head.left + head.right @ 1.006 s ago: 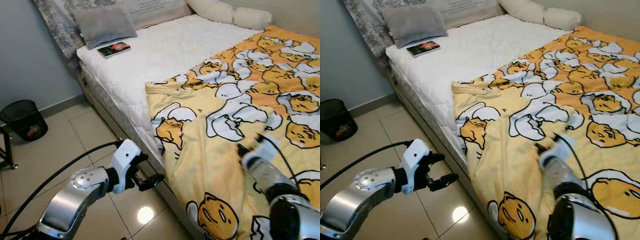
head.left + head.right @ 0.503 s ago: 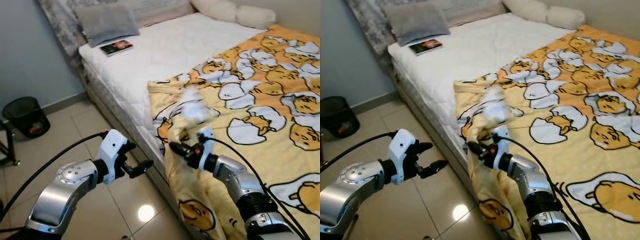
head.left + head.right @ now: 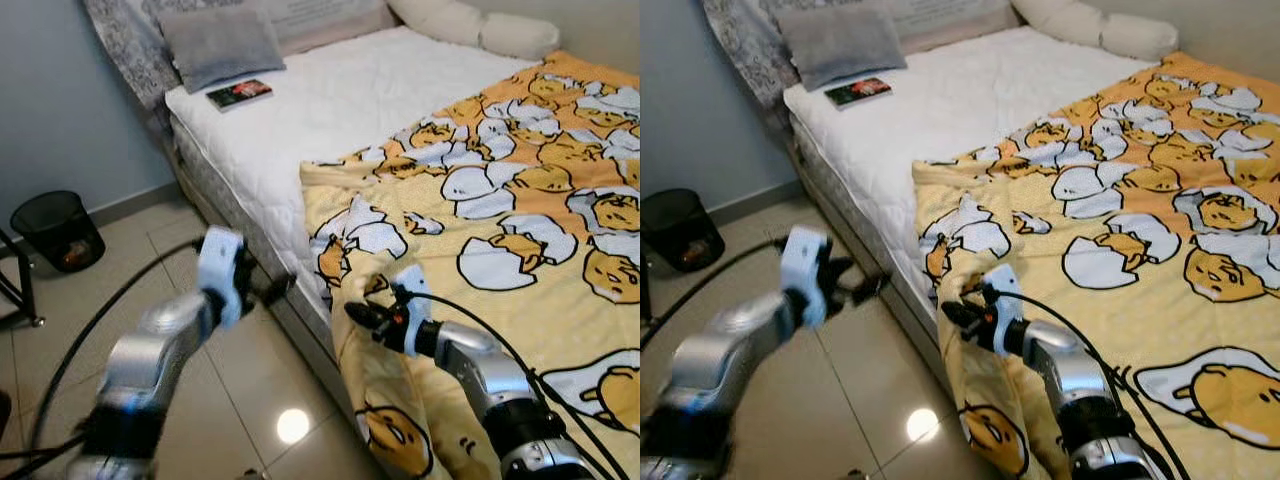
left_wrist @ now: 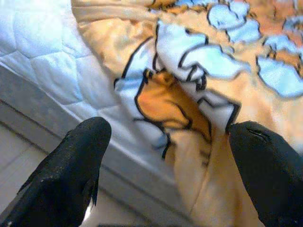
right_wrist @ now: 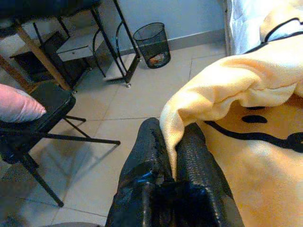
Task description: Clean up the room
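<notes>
A yellow blanket [image 3: 520, 230] printed with egg figures covers the right part of the bed and hangs over its side. My right gripper [image 3: 358, 315] is shut on the blanket's folded edge at the bed's side; in the right wrist view the cloth [image 5: 222, 90] is pinched between the two black fingers [image 5: 147, 151]. My left gripper [image 3: 270, 292] hovers open beside the mattress, a little left of that edge, blurred by motion. Seen from the left wrist, its fingers [image 4: 71, 161] stand wide apart facing the blanket [image 4: 184, 94].
The white mattress [image 3: 340, 110] lies bare on its left part, with a book [image 3: 240, 94] and a grey pillow [image 3: 222, 45] near the head. A black bin [image 3: 58, 230] stands on the tiled floor by the wall. A dark chair [image 5: 38, 118] stands nearby.
My right gripper has pulled the blanket's edge back to the bed's side and the lifted fold has settled lower. My left arm has moved towards the mattress side.
</notes>
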Robot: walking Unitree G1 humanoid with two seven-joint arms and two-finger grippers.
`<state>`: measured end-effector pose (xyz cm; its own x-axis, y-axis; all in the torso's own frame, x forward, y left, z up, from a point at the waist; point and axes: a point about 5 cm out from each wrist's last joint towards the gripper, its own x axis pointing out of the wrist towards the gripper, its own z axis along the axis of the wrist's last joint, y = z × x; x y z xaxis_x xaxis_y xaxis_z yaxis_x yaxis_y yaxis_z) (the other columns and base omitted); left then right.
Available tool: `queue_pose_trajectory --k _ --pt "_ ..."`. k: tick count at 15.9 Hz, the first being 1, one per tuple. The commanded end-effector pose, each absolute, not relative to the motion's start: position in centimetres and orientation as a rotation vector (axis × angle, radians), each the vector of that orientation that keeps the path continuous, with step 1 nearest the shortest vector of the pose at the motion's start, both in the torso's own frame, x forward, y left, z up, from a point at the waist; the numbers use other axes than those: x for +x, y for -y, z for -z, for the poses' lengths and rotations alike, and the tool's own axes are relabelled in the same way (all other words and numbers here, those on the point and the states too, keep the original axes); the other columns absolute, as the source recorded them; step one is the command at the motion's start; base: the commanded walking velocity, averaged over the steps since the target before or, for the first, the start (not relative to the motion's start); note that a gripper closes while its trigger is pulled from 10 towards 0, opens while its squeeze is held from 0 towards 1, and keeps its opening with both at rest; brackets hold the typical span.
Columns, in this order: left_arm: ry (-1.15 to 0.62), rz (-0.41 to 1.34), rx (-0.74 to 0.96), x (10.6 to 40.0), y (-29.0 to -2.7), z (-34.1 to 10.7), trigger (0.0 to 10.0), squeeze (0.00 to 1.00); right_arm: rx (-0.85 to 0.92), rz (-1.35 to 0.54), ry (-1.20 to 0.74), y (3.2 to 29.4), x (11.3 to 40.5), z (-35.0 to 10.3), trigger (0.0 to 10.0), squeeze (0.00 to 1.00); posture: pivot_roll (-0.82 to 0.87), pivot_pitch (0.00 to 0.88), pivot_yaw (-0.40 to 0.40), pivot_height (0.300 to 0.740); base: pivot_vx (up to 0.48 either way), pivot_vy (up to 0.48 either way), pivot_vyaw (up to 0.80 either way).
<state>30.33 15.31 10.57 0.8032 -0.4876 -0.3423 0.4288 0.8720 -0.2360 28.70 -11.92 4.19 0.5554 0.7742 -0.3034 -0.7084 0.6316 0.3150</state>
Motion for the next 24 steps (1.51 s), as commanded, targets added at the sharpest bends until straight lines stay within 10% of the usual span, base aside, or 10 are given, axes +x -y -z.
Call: queue_pose_trajectory --k 1,4,6,7,18,19,24 --pt "-0.403 0.437 -0.201 31.8 -15.4 -10.5 10.0 1.00 0.126 -0.886 -0.413 11.6 28.9 -4.7 0.0 0.00 0.01 0.000 0.075 0.740 0.000 0.000 0.00" --pt "-0.447 0.473 -0.258 33.2 -13.9 -10.0 10.0 0.98 0.114 -0.885 -0.395 11.3 29.0 -5.0 0.0 0.00 0.01 0.000 0.080 0.740 0.000 0.000 0.00" --pt "-0.498 0.525 -0.312 33.4 -13.0 -9.1 10.0 0.14 0.097 -0.900 -0.387 11.1 29.0 -5.1 0.0 0.00 -0.01 0.000 0.084 0.740 0.000 0.000 0.00" --pt "-0.526 0.535 -0.353 33.6 -12.6 -8.6 10.0 0.00 0.091 -0.906 -0.384 11.1 28.9 -5.1 0.0 0.00 -0.02 0.000 0.088 0.740 0.000 0.000 0.00" --pt "-0.680 0.746 -0.400 33.8 -5.9 -6.9 9.7 0.00 0.036 -0.945 -0.378 10.9 27.2 -5.2 0.0 0.00 -0.11 0.014 0.173 0.740 0.000 0.000 0.00" --pt "-0.688 0.717 -0.387 33.8 -5.9 -6.7 0.0 0.00 0.037 -0.944 -0.377 10.9 27.1 -5.1 0.0 0.00 -0.11 0.015 0.179 0.740 0.000 0.000 0.00" --pt "-0.629 0.643 -0.403 34.7 -6.6 -7.2 0.0 0.00 0.040 -0.939 -0.376 10.6 26.6 -5.1 0.0 0.00 -0.11 0.006 0.184 0.740 0.000 0.000 0.00"
